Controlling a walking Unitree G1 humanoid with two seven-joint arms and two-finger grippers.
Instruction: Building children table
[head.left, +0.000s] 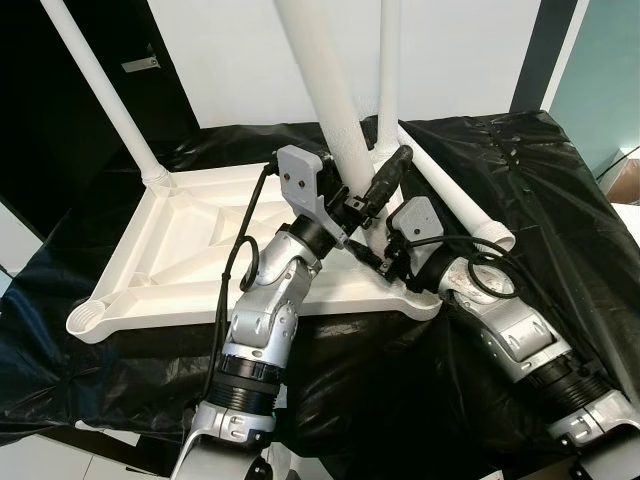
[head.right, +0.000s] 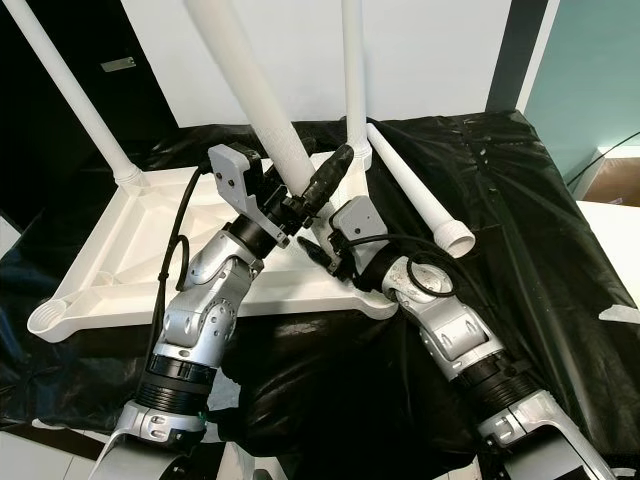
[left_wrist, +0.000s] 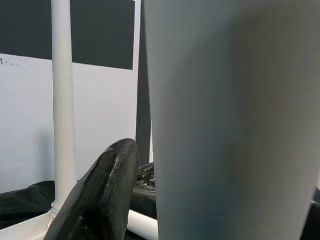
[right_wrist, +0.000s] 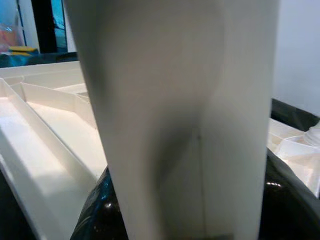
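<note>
A white children's table top (head.left: 190, 250) lies upside down on a black sheet. A white table leg (head.left: 325, 90) leans over its near right corner. My left gripper (head.left: 368, 192) is shut on this leg a little above its base, and one black finger (left_wrist: 100, 195) lies alongside the leg (left_wrist: 225, 120). Lower down, right at the corner socket, my right gripper (head.left: 374, 252) is shut on the same leg (right_wrist: 175, 100). Two more legs stand in the far left corner (head.left: 100, 80) and the far right corner (head.left: 388, 70).
A loose fourth leg (head.left: 455, 195) lies on the black sheet (head.left: 560, 200) to the right of the table top. The near left corner socket (head.left: 88, 318) has no leg in it. White walls and a dark panel stand behind.
</note>
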